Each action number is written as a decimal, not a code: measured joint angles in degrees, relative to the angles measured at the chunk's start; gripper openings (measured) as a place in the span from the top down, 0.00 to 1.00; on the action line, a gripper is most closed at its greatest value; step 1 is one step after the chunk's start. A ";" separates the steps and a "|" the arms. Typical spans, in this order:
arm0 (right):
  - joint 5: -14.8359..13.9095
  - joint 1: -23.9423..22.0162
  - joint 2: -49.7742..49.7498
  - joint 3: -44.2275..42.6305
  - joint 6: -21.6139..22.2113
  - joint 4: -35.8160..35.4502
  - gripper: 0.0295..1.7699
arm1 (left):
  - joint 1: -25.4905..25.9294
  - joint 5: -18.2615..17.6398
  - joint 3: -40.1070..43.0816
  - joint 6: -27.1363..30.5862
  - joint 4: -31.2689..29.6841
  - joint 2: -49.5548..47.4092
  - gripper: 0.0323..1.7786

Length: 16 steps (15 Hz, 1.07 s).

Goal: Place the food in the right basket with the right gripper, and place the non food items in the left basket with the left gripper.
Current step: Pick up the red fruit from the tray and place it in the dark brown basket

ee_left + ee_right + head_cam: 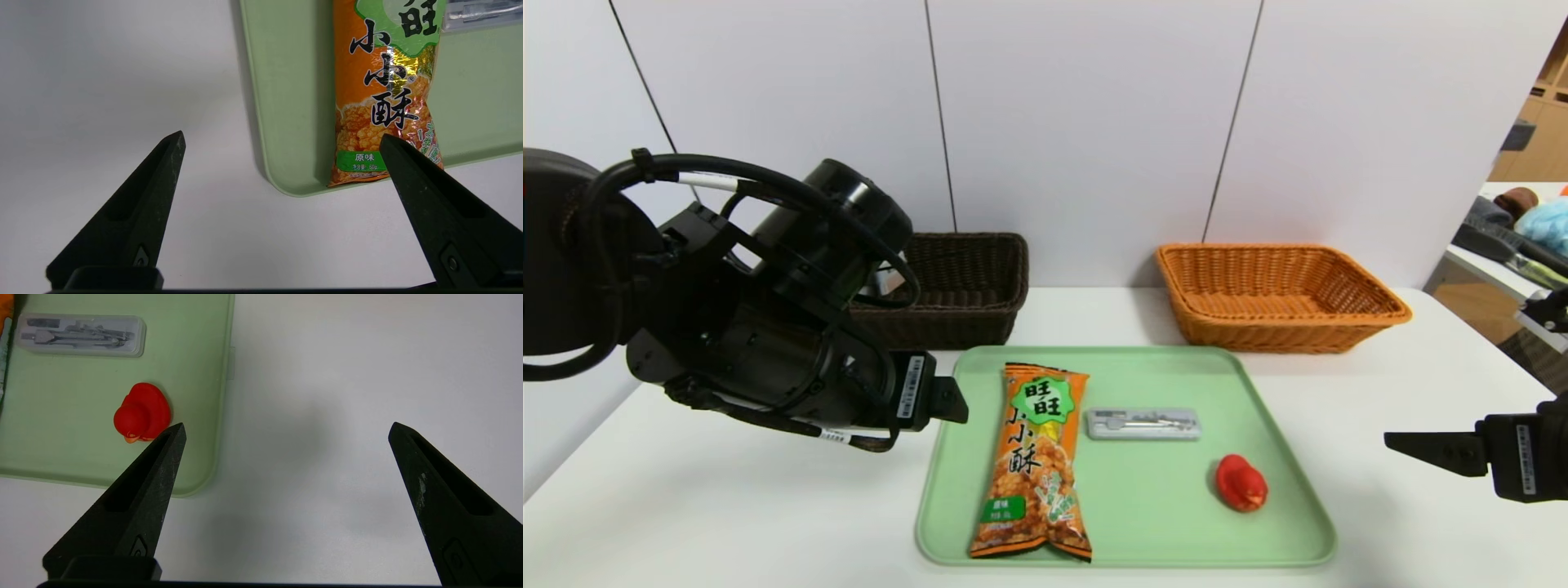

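Note:
An orange snack bag (1033,465) (384,98) lies lengthwise on the left part of the green tray (1152,506). A clear plastic case with a metal compass (1143,424) (79,335) lies in the tray's middle, and a red rubber duck (1241,483) (142,412) sits toward its right. The dark brown basket (968,286) stands at the back left, the orange basket (1278,296) at the back right. My left gripper (282,141) hovers open over the table by the tray's left side, holding nothing. Over bare table right of the tray, my right gripper (286,428) is open and empty.
The white table (727,506) carries the tray in the middle and both baskets along the back wall. The left arm's bulk (735,318) hides part of the brown basket. A cluttered desk (1519,237) stands beyond the table's right edge.

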 joint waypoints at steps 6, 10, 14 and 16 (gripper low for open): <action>-0.02 -0.05 0.02 0.39 0.27 0.06 0.03 | -0.26 -0.02 -0.02 -0.04 0.06 -0.05 0.05; -0.05 0.00 0.02 0.16 0.24 0.48 0.03 | -0.26 0.00 0.00 -0.01 0.17 -0.27 0.05; 0.04 1.06 0.11 -0.50 0.24 1.10 0.03 | -0.26 -0.07 0.04 0.11 0.23 -0.68 0.05; 0.11 1.91 0.24 -0.74 0.28 1.13 0.03 | -0.30 -0.21 0.04 0.27 0.22 -0.80 0.05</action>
